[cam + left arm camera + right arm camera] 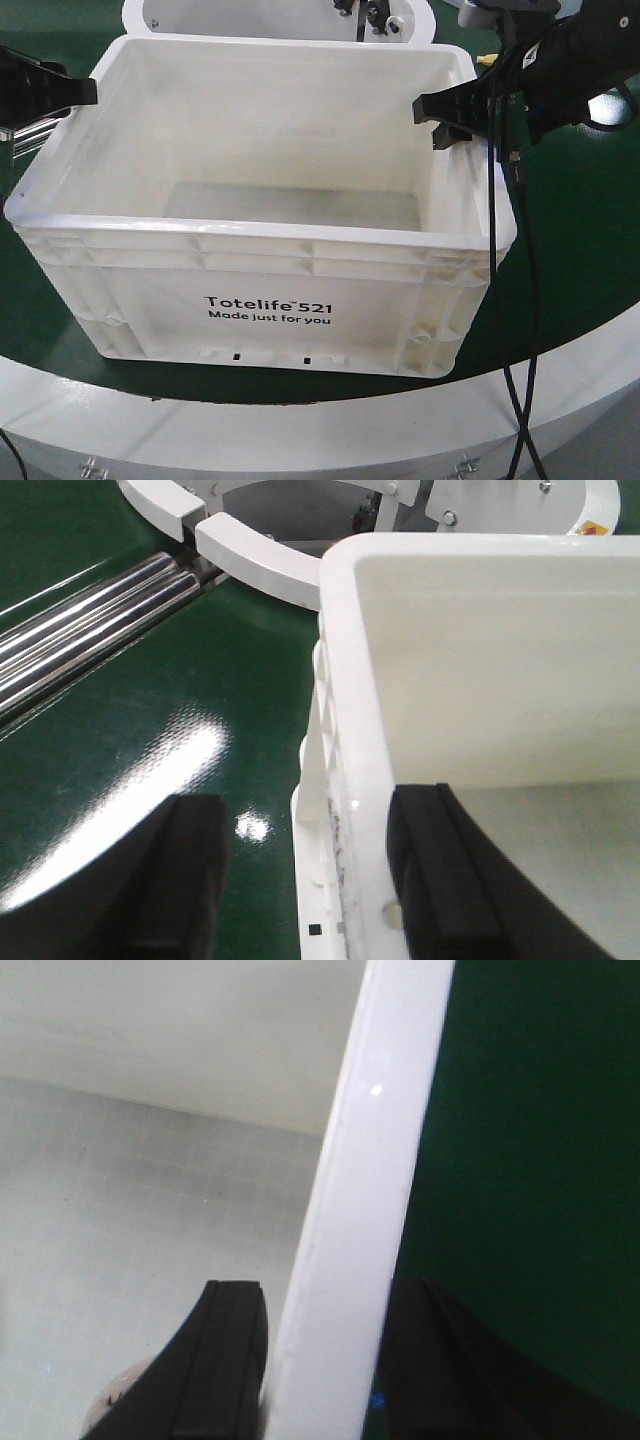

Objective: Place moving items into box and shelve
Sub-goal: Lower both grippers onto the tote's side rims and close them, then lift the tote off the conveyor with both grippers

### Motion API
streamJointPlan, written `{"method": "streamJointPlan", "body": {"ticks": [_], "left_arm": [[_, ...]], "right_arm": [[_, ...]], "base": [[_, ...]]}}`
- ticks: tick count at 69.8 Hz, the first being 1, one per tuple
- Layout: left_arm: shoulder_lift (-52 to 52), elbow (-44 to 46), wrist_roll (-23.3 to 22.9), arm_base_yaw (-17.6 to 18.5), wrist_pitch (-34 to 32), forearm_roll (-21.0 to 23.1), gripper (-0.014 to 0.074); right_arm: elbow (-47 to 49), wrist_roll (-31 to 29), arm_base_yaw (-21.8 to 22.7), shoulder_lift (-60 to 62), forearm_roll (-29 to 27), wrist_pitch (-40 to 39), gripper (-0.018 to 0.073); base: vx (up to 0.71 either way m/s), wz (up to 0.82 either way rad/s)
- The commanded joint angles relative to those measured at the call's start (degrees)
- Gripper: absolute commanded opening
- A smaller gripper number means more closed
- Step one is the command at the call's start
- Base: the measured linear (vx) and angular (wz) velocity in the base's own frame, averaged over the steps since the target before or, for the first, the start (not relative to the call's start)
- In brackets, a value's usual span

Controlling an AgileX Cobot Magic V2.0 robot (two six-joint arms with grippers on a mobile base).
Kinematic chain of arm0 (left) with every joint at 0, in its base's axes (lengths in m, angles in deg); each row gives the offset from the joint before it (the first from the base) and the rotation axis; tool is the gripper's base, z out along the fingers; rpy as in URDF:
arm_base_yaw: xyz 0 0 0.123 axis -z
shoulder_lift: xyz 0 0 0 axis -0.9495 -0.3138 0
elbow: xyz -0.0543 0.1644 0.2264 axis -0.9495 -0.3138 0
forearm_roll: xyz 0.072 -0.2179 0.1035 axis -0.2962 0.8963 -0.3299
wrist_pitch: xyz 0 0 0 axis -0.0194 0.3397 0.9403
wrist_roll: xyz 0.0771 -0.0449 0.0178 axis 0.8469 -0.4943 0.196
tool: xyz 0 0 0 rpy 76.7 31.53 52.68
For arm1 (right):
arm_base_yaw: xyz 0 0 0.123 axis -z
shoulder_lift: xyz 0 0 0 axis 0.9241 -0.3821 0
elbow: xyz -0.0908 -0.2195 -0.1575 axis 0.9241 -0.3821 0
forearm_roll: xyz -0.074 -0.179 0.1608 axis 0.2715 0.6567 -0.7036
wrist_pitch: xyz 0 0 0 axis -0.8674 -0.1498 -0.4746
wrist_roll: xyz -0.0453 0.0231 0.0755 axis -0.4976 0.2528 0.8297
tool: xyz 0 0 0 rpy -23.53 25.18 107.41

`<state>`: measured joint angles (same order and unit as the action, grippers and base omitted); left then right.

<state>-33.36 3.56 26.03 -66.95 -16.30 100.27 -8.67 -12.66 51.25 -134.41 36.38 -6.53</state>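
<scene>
One pale curved ledge [300,430] across the bottom of the front view, with black cables [522,380] hanging past it at lower right. Next back, the green surface [580,260], and on it the white box [380,300], filling the middle of the frame, upright, top open, "Totelife 521" printed on the near wall.

Halfway back, a gripper at each side wall. Right gripper [445,118] at centre right, astride the rim on the frame's right. Jaws parted, one finger [225,1360] inside the box, the other [440,1370] outside over the green. Rim between them, a sliver of gap on the inner side, nothing gripped. At the lower left of that wrist view, a pinkish lump [118,1397] on the box floor beside the inner finger, perhaps a toy food, too cropped to be sure.

Left gripper [70,90] at upper left, likewise astride the rim. Jaws wide, inner finger [450,880] close to the wall, outer finger [185,880] well clear of it, holding nothing.

Farthest, chrome rollers [90,620] at the upper left of the left wrist view, and a white ring [250,18] at the top of the front view.
</scene>
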Motion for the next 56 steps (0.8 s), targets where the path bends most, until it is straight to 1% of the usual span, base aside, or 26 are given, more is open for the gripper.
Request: {"method": "streamJointPlan", "body": {"ticks": [1,7,12,24,32,40,48,56], "left_arm": [[0.79,1.27,4.41,1.23,1.43,2.41,0.0442],[0.79,1.27,7.55,1.5,2.46,4.08,0.0424],[0.79,1.27,7.36,1.5,3.62,4.18,0.041],[0.79,1.27,4.01,1.5,8.88,3.38,0.0394],[0.79,1.27,2.77,1.5,13.84,3.4,0.0394],[0.79,1.61,1.59,1.5,17.17,3.4,0.0394],[0.79,4.36,-0.65,1.5,20.77,3.01,0.0394],[0.79,8.08,-1.56,1.5,22.88,2.94,0.0394]], "right_arm": [[1.44,-1.21,0.11,1.75,0.46,-3.64,-0.0012],[1.44,-1.21,0.11,1.75,0.46,-3.82,-0.0012],[1.44,-1.21,0.11,1.75,0.46,-3.82,-0.0012],[1.44,-1.21,0.11,1.75,0.46,-3.42,-0.0012],[1.44,-1.21,0.11,1.75,0.46,-2.88,-0.0012],[1.44,-1.21,0.11,1.75,0.46,-2.66,-0.0012],[1.44,-1.21,0.11,1.75,0.36,-2.53,-0.0012],[1.44,-1.21,0.11,1.75,0.28,-2.18,-0.0012]], "base": [[0.0,0.0],[0.0,0.0],[0.0,0.0],[0.0,0.0],[0.0,0.0],[0.0,0.0],[0.0,0.0],[0.0,0.0]]}}
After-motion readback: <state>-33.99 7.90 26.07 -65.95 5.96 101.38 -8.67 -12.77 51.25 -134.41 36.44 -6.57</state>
